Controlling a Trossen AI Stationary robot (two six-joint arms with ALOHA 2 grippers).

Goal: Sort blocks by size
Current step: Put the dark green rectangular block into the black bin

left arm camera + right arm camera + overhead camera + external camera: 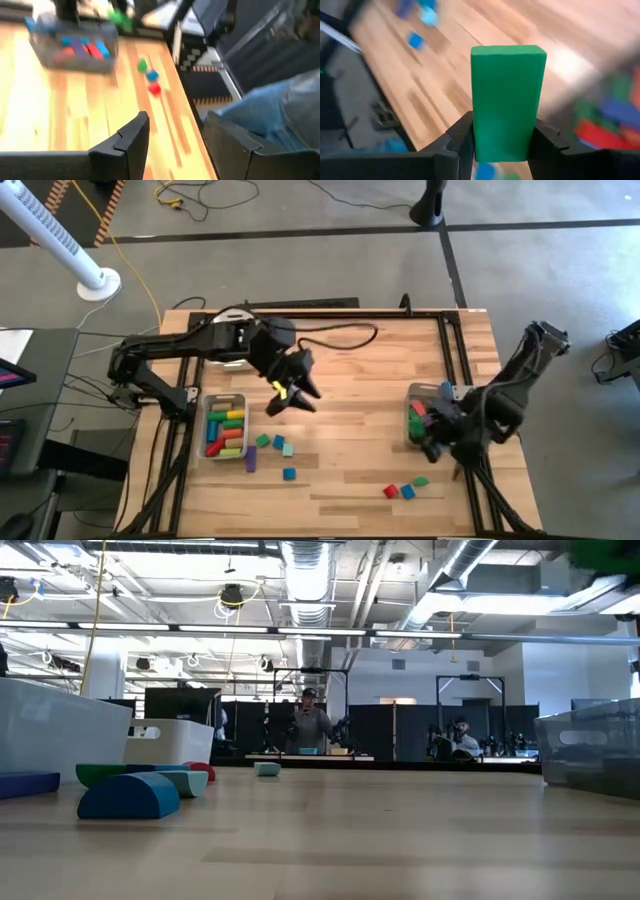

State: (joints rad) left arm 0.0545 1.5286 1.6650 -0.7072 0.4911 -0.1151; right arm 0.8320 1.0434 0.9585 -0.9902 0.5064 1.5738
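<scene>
My right gripper [504, 142] is shut on a green bar block [507, 100]. In the high view it [430, 428] hangs at the right clear bin [412, 392], which holds several blocks. My left gripper [175, 137] is open and empty above the table's middle [290, 392]. The left bin [226, 424] holds several coloured blocks. Loose blocks lie flat on the table: green [263, 440], teal [284, 446], purple [251, 459] and blue [289, 473] near the left bin, and red [391, 491], blue [408, 492] and green [421, 481] at the front right. My right gripper pinches the green bar's two long sides [476, 135] between its two fingers, near one end. The bar runs along the fingers and sticks out past their tips. It is lifted clear of the table.
Black rails run along the table's left, far and right edges [452, 340]. A cable [340, 332] of my left arm hangs over the far part of the table. Bare wood lies between the two bins. In the low view a blue half-round block [128, 795] lies at the left; people stand in the room behind.
</scene>
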